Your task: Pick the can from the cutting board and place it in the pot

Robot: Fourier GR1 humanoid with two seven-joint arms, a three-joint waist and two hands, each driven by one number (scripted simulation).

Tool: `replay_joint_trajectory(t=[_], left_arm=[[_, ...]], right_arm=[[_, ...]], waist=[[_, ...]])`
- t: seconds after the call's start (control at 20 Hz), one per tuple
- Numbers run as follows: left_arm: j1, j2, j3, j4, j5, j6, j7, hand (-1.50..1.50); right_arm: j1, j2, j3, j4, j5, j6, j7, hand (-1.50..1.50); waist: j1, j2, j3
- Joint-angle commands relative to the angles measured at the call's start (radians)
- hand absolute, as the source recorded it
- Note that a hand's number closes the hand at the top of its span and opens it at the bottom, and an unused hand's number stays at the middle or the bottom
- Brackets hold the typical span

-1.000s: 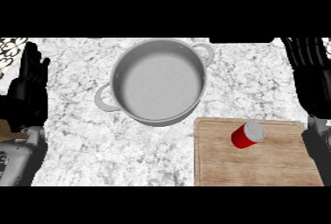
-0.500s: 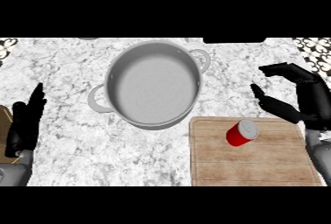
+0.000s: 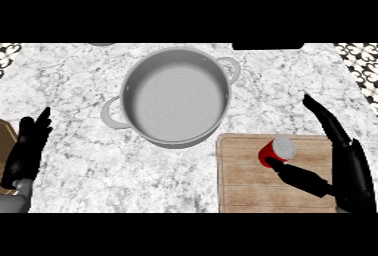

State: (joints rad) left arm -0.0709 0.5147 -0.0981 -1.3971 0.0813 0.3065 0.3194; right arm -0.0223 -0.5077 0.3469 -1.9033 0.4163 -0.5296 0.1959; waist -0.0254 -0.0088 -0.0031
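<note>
A red can (image 3: 276,151) with a silvery top stands upright on the wooden cutting board (image 3: 251,190) at the lower right. My right hand (image 3: 347,172) is open around it: the thumb (image 3: 299,177) touches the can's near side and the straight fingers (image 3: 325,120) stretch past its right, apart from it. A large grey pot (image 3: 174,95) with two side handles stands in the middle of the marble counter, up and left of the board. My left hand (image 3: 26,150) rests open at the left edge, fingers up.
The counter's marble top (image 3: 81,75) spreads around the pot. A patterned strip (image 3: 358,65) shows at the far right corner, and a brown wooden edge (image 3: 6,137) peeks in at the left behind my left hand.
My right hand has come down and in from the right edge to the can, its thumb now against it. The view has shifted slightly; the can and pot have not moved on the counter.
</note>
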Motion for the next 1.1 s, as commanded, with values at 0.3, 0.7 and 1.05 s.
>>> replay_joint_trajectory(t=[0.3,0.7,1.05], left_arm=[[-0.003,0.000,-0.005,-0.024,-0.017,-0.009,0.017,0.00],[0.000,0.007,-0.003,-0.046,-0.014,-0.041,0.046,0.00],[-0.089,-0.019,0.009,0.014,-0.034,-0.044,0.073,0.00]], right_arm=[[-0.024,-0.228,0.047,-0.305,0.172,0.439,0.621,-1.50],[-0.186,-0.215,0.093,-0.379,-0.090,0.799,1.001,-1.50],[-0.254,-0.172,0.127,-0.271,-0.125,0.821,1.072,-1.50]], waist=[[0.014,0.001,-0.004],[0.047,0.009,-0.001],[0.028,0.011,0.002]])
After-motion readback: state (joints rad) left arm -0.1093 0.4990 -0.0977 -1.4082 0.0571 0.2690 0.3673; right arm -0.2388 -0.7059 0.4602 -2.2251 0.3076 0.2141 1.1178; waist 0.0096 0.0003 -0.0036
